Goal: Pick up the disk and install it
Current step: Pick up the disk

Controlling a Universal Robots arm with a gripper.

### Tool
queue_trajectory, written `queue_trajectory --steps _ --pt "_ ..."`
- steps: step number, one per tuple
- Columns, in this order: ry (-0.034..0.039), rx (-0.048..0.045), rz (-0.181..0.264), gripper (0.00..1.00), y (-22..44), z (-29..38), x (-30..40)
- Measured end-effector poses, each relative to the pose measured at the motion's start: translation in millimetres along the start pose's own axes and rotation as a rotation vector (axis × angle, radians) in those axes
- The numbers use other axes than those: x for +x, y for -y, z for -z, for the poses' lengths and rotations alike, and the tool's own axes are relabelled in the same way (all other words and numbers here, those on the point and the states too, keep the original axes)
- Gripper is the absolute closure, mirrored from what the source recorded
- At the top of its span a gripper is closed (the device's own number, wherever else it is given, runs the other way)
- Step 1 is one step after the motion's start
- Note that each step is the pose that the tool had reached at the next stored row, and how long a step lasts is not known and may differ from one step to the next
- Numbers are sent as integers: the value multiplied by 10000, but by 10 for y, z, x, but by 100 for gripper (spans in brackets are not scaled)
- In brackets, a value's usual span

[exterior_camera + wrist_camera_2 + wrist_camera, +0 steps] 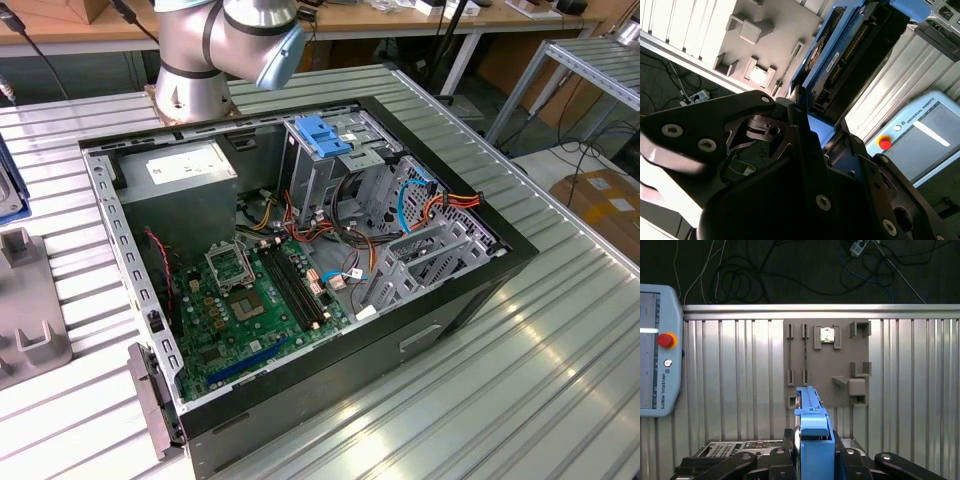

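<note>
Blue-railed disk point(810, 405) clenched in my tool point(813, 436) | step: carry, I judge | seating needs rails square to the case point(330, 370).

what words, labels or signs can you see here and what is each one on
Teach pendant: one line of lettering along its edge, a maker's name, not quoted here.
Disk: small pale label, print cannot be made out.
Power supply: white label, print cannot be made out.
No other text can be read.
</note>
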State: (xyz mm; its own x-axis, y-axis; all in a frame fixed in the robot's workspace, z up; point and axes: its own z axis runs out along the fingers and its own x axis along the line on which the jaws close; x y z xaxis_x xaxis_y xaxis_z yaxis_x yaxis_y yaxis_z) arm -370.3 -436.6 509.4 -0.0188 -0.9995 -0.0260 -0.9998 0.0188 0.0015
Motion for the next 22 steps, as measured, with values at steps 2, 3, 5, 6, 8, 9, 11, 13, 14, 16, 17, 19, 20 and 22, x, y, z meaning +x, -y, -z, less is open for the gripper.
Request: queue_trajectory --steps 2,3,5,6,8,9,11,13,14,16,17,19,20,22 --pt "1 1 0 63 7 -1 0" --pt "1 1 1 63 11 -1 1" --pt "1 1 0 63 18 -1 1" --pt "1 1 1 63 21 -1 1" --pt "0 0 0 63 27 -1 1" --pt "0 0 0 63 30 -1 1" --pt "1 1 0 63 37 -2 2" --pt "0 0 0 63 44 -1 3" --pt "1 0 1 63 47 -2 4" --pt "0 0 1 63 51 -1 6" --pt "0 0 0 63 53 -1 6" --pt "1 1 0 63 58 -2 8" --pt "1 1 0 63 61 -2 9" --pt "0 0 0 63 67 -2 11"
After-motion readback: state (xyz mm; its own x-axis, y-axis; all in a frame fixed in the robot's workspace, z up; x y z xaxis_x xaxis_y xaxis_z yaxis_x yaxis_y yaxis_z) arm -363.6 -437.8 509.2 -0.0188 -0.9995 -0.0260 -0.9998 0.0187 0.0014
